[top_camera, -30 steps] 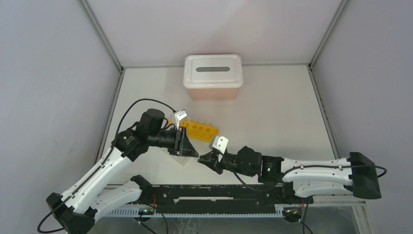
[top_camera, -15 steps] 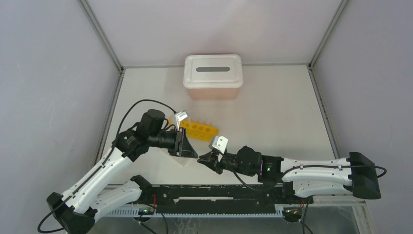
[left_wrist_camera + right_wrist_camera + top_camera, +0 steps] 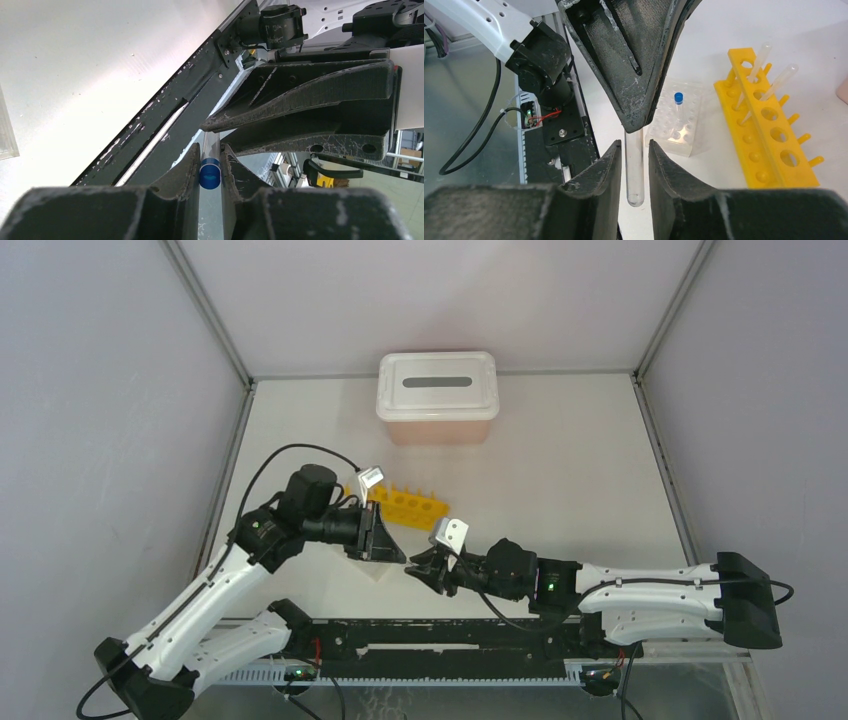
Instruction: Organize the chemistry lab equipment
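My left gripper (image 3: pixel 397 552) is shut on a thin clear tube with a blue cap (image 3: pixel 210 173), holding it near the cap above the table's near edge. The tube (image 3: pixel 634 167) reaches sideways between the fingers of my right gripper (image 3: pixel 417 568). Those jaws are open, with a small gap on each side of the tube's round end. The yellow tube rack (image 3: pixel 404 504) lies just behind both grippers and holds two clear tubes (image 3: pixel 756 66). The clear gridded well plate (image 3: pixel 676 122) sits beside the rack (image 3: pixel 769 125) with one blue-capped vial (image 3: pixel 679 98) standing in it.
The pink box with the white slotted lid (image 3: pixel 437 388) stands at the back middle of the table. The black base rail (image 3: pixel 440 640) runs along the near edge under both grippers. Grey walls close in the left and right sides.
The right gripper has opened slightly around the tube. The left gripper has just closed on the tube in the same place.
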Robot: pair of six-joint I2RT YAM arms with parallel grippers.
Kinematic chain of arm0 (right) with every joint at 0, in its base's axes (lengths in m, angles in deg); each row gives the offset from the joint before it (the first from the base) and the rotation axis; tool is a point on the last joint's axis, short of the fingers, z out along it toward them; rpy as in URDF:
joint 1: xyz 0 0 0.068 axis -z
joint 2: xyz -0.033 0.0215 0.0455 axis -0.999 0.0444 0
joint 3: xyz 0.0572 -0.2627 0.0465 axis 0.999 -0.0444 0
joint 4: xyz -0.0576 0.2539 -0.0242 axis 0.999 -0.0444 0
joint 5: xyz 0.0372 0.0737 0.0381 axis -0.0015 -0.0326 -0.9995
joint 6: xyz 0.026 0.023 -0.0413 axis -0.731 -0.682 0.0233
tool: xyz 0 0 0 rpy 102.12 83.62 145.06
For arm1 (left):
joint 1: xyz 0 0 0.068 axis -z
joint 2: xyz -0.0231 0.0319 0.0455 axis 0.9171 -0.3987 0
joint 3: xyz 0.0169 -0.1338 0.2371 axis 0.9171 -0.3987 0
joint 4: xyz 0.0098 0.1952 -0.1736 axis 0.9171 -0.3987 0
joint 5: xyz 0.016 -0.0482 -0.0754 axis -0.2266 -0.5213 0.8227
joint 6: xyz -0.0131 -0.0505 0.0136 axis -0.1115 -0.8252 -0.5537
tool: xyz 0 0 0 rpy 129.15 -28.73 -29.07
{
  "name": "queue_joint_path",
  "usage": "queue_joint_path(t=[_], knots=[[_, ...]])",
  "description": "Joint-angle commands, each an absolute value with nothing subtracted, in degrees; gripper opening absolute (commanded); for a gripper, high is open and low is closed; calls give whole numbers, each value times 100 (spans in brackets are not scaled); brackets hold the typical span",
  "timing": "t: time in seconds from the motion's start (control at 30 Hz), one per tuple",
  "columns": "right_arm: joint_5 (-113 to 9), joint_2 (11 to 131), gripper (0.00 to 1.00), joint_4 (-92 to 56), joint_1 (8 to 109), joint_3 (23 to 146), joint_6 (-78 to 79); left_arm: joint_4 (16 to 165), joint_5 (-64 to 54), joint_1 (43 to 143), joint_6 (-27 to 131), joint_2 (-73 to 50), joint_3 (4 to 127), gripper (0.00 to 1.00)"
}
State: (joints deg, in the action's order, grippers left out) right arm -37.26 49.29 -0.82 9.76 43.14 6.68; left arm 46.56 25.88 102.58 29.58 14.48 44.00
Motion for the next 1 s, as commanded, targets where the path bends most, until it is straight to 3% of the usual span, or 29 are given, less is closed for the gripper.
queue_joint_path(t=[0.0, 0.23, 0.57, 0.97], knots=[[-3721, 4916, 35, 124, 1009, 4383, 702, 4811, 2493, 10227, 2998, 1566, 4359, 16], [-3687, 4861, 46, 96, 1011, 4339, 701, 4636, 2094, 10226, 3039, 1585, 4567, 15], [-3514, 4637, 50, 10, 1005, 4181, 633, 4194, 1055, 10187, 3176, 1533, 4976, 15], [-2673, 4343, 51, -322, 998, 4023, 371, 2869, -1061, 10151, 3631, 1248, 6150, 13]])
